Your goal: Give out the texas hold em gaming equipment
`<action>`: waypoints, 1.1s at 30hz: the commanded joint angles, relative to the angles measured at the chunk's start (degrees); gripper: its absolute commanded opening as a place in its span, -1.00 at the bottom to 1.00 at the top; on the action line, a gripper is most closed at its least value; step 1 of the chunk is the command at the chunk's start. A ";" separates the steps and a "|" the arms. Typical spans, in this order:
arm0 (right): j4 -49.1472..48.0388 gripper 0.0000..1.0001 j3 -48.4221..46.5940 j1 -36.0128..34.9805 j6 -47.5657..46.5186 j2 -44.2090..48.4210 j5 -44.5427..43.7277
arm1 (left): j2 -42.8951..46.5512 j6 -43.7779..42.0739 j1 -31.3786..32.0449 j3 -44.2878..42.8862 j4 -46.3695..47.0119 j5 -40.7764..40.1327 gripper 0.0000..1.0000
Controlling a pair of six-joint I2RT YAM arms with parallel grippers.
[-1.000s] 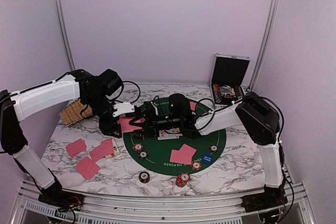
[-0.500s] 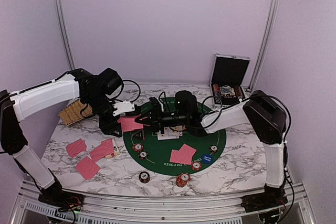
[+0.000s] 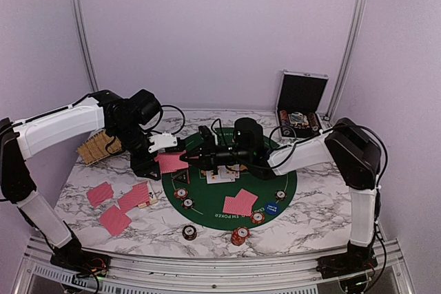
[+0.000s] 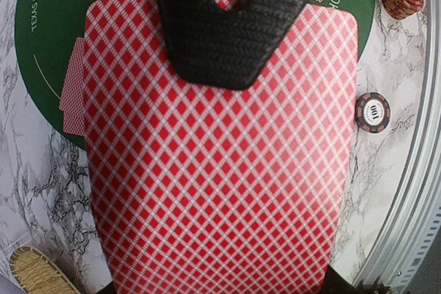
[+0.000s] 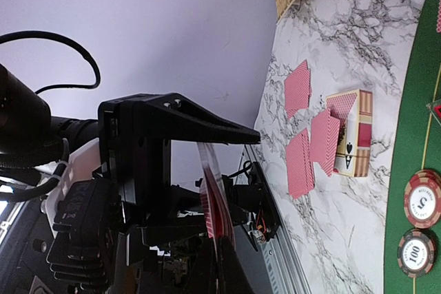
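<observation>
**Top view:** left gripper [image 3: 160, 163] clamps a card stack [image 3: 172, 162] just above the green mat's [image 3: 210, 204] left edge. Right gripper [image 3: 190, 159] is closed on the stack's far edge. Marble table [image 3: 310, 228] is bare front-right. Face-down cards [image 3: 114, 220] lie front-left near the rim. Silver case [image 3: 301, 94] stands open back-right with chips [image 3: 298, 123] racked inside. Straw basket [image 3: 96, 148] is back-left, contents hidden behind the arm.

**Left wrist:** the stack's red diamond back fills the frame. The right gripper's textured finger [image 4: 227, 39] presses its far end. A loose chip [image 4: 373, 112] lies beside the table rail [image 4: 413, 204].

**Right wrist:** stack edge-on, running down between this gripper's own fingers, left gripper behind it. Tan card box [image 5: 351, 132] sits among the face-down cards.
</observation>
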State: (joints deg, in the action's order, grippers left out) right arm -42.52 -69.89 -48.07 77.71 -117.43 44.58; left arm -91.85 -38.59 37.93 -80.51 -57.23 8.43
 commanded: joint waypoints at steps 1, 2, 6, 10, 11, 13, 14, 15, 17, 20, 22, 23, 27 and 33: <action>0.86 -1.00 0.15 0.75 -1.00 2.52 0.74 | 1.50 -0.17 -0.05 0.14 -0.90 0.19 0.25; 0.86 -1.00 0.11 0.83 -1.01 2.50 0.91 | 1.50 -0.17 -0.05 0.17 -0.94 0.18 0.25; 1.40 -1.00 0.39 1.34 -1.38 2.85 1.58 | 1.59 -0.22 -0.15 0.33 -0.95 -0.30 0.25; 2.55 -1.00 1.48 2.42 -2.77 4.02 2.34 | 1.76 -0.17 -0.23 0.51 -0.95 -0.38 0.25; 2.86 -1.00 1.97 2.76 -3.02 4.40 2.70 | 1.76 -0.17 -0.23 0.60 -0.95 -0.38 0.25; 3.27 -1.00 3.37 3.70 -3.65 5.34 3.08 | 1.80 -0.26 -0.25 0.78 -0.95 -0.48 0.25; 3.47 -1.00 4.09 4.26 -4.03 5.82 3.45 | 1.85 -0.26 -0.23 0.81 -0.95 -0.49 0.25; 3.64 -1.00 4.79 4.83 -4.36 6.33 3.82 | 1.94 -0.33 -0.27 0.95 -0.95 -0.58 0.25; 4.14 -1.00 6.33 6.10 -5.31 7.42 4.56 | 2.03 -0.31 -0.31 0.99 -0.95 -0.46 0.25; 8.43 -1.00 7.82 8.70 -8.89 8.97 5.78 | 2.03 -0.35 -0.32 1.06 -0.95 -0.61 0.25; 13.53 -1.00 8.57 11.19 -13.04 9.92 6.29 | 2.10 -0.34 -0.34 1.14 -0.89 -0.61 0.25; 17.40 -1.00 8.48 12.61 -15.89 10.20 6.30 | 2.16 -0.36 -0.32 1.14 -0.94 -0.48 0.25; 28.32 -1.00 8.39 17.88 -26.19 10.55 4.86 | 2.14 -0.35 -0.32 1.18 -0.95 -0.42 0.25; 40.39 -1.00 4.41 21.35 -36.01 7.55 0.70 | 1.98 -0.35 -0.32 0.98 -0.91 -0.24 0.25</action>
State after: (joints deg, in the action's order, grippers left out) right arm -12.93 -61.95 -27.46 51.31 -108.42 47.94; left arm -91.64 -38.61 37.93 -79.83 -57.25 7.88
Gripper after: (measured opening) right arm 0.006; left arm 0.632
